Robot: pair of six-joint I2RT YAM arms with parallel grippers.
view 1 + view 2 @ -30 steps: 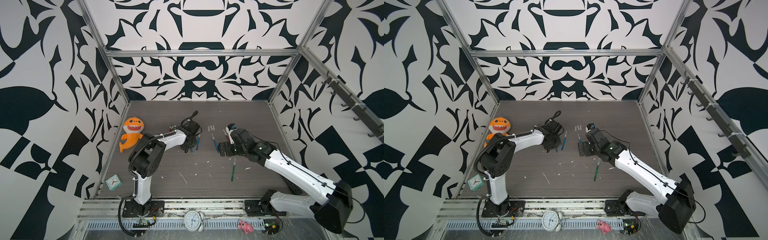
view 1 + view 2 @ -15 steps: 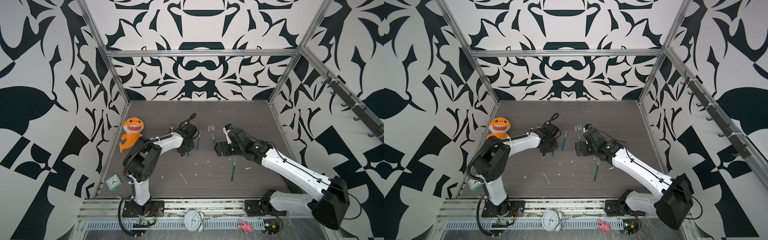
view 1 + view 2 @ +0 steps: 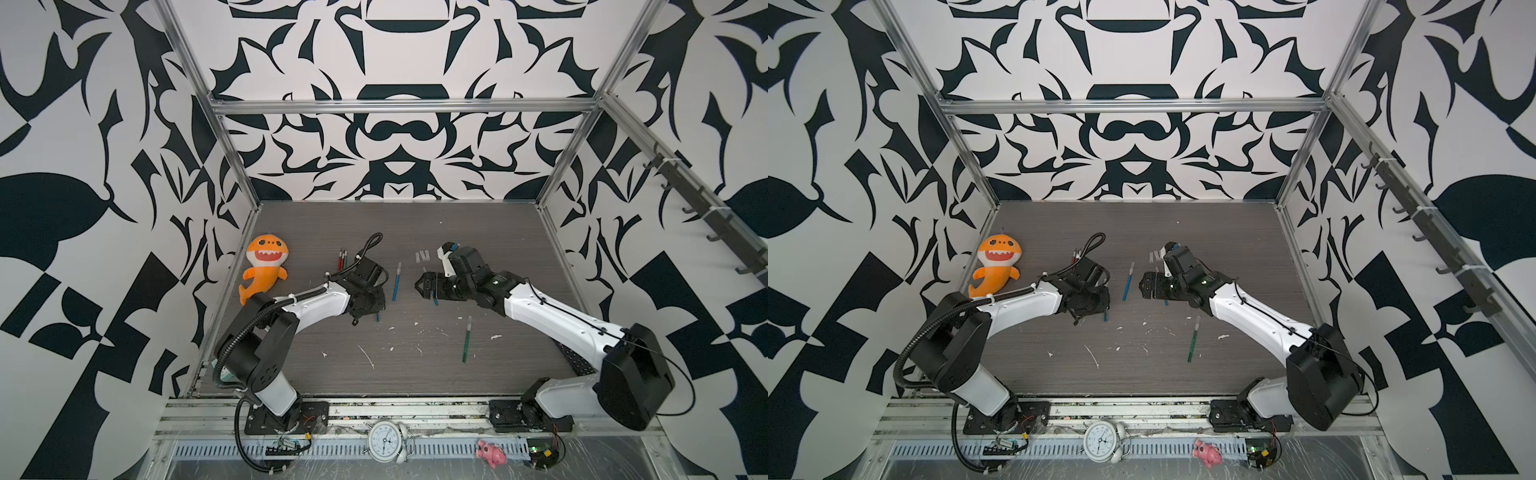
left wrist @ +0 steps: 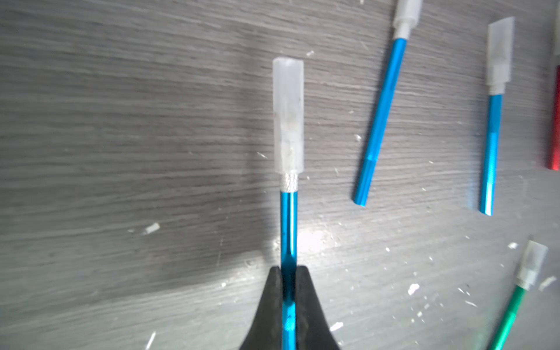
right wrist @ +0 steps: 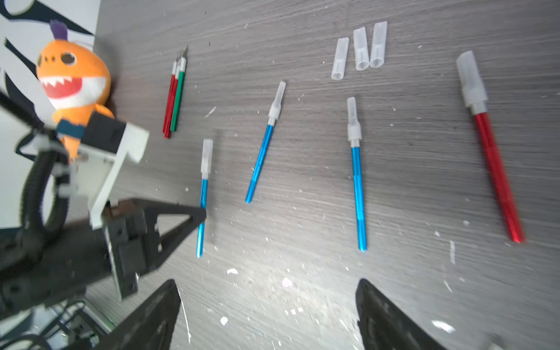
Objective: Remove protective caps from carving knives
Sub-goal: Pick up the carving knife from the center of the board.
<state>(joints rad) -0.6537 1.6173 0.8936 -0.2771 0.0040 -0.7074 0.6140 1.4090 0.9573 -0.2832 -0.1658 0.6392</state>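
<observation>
Left gripper (image 4: 289, 272) is clenched on the blue knife (image 4: 288, 224) at centre frame, cap (image 4: 288, 115) on. Right gripper (image 5: 266, 285), bottom edge, gapes empty. Ahead of it lie a second blue knife (image 5: 257, 160), a third blue knife (image 5: 359, 197) and a red knife (image 5: 497, 175), all capped; three loose caps (image 5: 360, 50) top centre; shark toy (image 5: 72, 78) upper left. The left gripper's body blocks the lower left, crossing the held handle.

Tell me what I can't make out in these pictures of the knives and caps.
Held blue knife: left wrist view, rear end cut off by the picture edge; in both top views the left end effector covers most of it.
Green knife: left wrist view, handle cut off by the edge.
Red knife: left wrist view, sliced by the edge, blurred.
</observation>
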